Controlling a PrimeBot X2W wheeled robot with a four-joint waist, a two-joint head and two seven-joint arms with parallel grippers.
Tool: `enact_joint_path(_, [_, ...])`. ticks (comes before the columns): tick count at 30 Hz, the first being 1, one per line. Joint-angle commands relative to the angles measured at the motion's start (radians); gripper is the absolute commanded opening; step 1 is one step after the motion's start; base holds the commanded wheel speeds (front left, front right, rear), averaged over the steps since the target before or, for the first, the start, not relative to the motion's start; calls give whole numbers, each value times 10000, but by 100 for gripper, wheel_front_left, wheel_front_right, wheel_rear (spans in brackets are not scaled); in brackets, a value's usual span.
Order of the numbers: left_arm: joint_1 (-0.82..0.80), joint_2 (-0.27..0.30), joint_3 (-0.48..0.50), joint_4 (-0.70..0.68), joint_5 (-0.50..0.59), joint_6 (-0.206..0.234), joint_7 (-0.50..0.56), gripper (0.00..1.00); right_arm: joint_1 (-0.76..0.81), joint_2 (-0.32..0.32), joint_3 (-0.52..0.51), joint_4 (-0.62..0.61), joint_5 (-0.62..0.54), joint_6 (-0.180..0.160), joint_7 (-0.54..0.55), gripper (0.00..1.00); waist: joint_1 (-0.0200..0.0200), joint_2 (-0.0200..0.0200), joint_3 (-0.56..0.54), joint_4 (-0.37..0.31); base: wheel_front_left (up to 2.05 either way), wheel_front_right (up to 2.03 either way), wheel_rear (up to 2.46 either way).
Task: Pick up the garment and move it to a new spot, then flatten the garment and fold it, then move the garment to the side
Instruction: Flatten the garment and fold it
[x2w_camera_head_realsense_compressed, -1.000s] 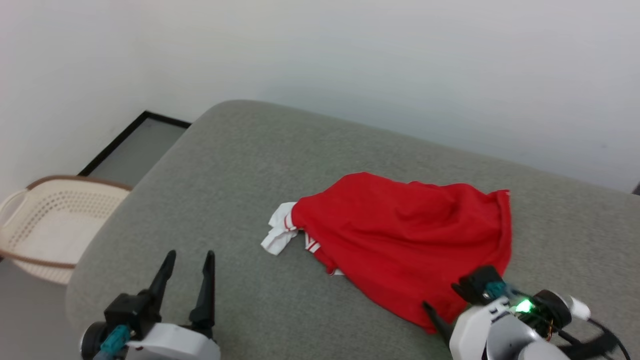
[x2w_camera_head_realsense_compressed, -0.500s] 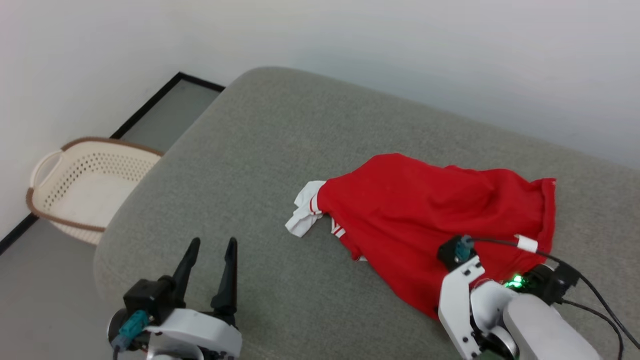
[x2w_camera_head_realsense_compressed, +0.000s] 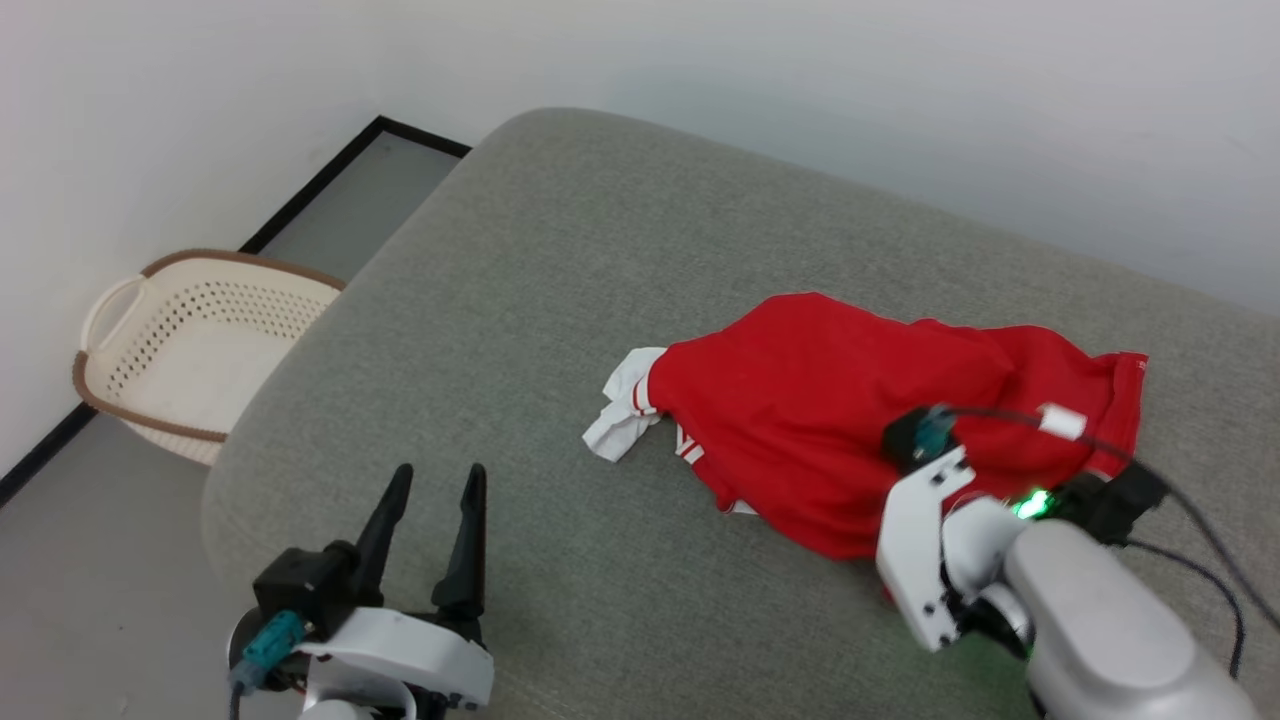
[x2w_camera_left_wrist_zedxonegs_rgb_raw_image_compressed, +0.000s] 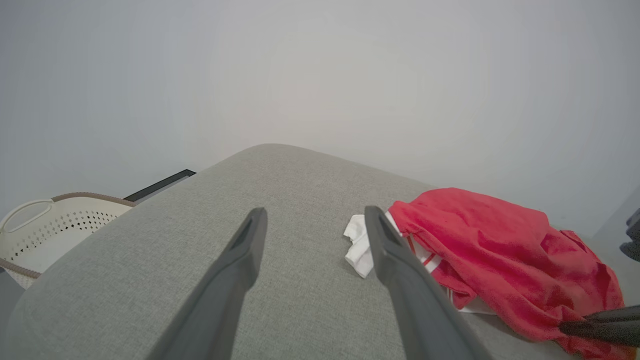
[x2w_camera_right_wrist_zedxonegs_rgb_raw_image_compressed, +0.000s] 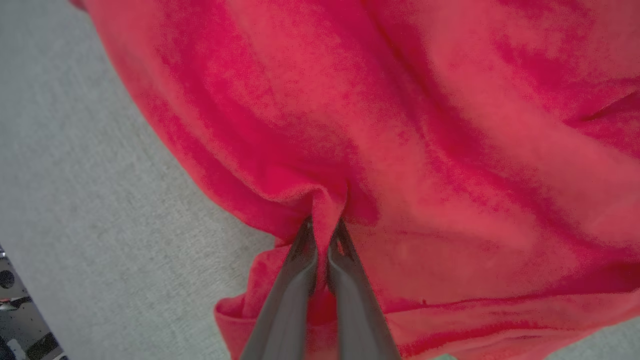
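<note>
The crumpled red shirt lies bunched on the grey woven cushion, its white sleeve poking out. The right gripper pinches a soft fold near its edge. The left gripper hovers nearby, fingers spread wide.

The red garment lies crumpled on the grey cushion, near a basket.

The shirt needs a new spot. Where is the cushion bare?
Free: left half of the grey cushion, between the left end effector and the white sleeve of the red T-shirt; the far strip by the wall. Crowded: the right, where the right end effector pinches it.
</note>
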Motion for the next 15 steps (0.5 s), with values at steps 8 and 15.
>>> enact_joint_path(8, [97, 26, 146, -29, -106, -19, 0, 100, -579, 33, -1570, 130, 580, -10, -855, 0, 0, -1, -58, -310, 0, 0, 0])
enact_joint_path(15, [-90, 20, -47, -33, -188, -20, 0, 100, -1096, 35, -3034, 437, 17, -10, -2062, 0, 0, -1, 11, -370, 0, 0, 0])
